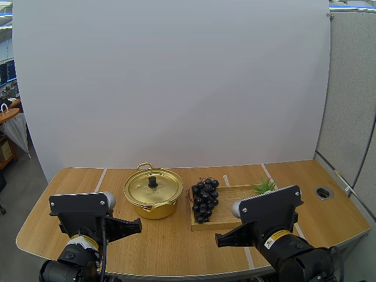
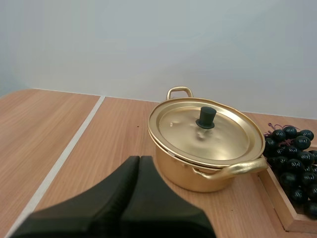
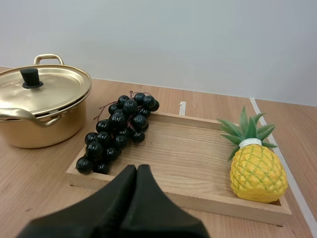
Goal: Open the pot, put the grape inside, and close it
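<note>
The bunch of grapes (image 1: 205,200) lies on the left end of the wooden tray (image 3: 188,158), just beside the pot (image 1: 153,197) and apart from it. Its long axis runs front to back across the table (image 1: 76,194) with a slight slant. The reddish-brown stem end points away toward the far edge, and the other end reaches the tray's near left corner. The berries are round, glossy and near black, packed tight. The pot is shiny gold. Its lid (image 2: 223,139) is seated flat, with a black knob (image 2: 206,117) upright at the centre, and one loop handle sits on the far side and one on the near side. A toy pineapple (image 3: 258,171) lies at the tray's right end, its green leaves pointing away. The left gripper (image 2: 139,159) hovers over the table short of the pot, its fingers pressed together into one dark wedge. The right gripper (image 3: 137,168) hangs before the tray's near rim, likewise pressed together on nothing.
</note>
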`<state>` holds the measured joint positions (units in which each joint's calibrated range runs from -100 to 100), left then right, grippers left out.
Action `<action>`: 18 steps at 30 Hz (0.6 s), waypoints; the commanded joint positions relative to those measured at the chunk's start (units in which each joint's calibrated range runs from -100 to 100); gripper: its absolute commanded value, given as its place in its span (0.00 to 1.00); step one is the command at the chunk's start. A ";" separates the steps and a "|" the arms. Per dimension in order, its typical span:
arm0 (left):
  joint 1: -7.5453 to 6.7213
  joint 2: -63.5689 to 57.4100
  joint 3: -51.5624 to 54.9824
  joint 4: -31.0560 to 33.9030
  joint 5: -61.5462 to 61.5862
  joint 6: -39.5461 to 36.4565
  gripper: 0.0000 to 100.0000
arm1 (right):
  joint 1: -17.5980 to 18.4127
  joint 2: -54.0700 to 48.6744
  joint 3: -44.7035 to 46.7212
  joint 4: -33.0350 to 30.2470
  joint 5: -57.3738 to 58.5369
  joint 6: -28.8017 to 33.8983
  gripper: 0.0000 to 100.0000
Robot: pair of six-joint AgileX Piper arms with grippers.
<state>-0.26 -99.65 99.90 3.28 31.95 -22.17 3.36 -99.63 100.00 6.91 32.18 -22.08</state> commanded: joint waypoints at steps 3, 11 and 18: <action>-0.20 -0.35 0.10 0.44 0.04 -0.66 0.00 | -0.26 -0.37 0.00 0.12 0.02 -0.29 0.00; -0.20 -0.35 0.10 0.44 0.04 -0.66 0.00 | -0.26 -0.37 0.00 1.49 -0.38 -0.29 0.00; -0.20 -0.35 -5.49 0.44 2.53 0.61 0.00 | -0.26 -0.37 -3.60 1.49 3.66 -0.29 0.00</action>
<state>-0.26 -99.65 97.60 3.28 33.96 -21.73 3.36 -99.63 99.40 8.19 34.40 -22.08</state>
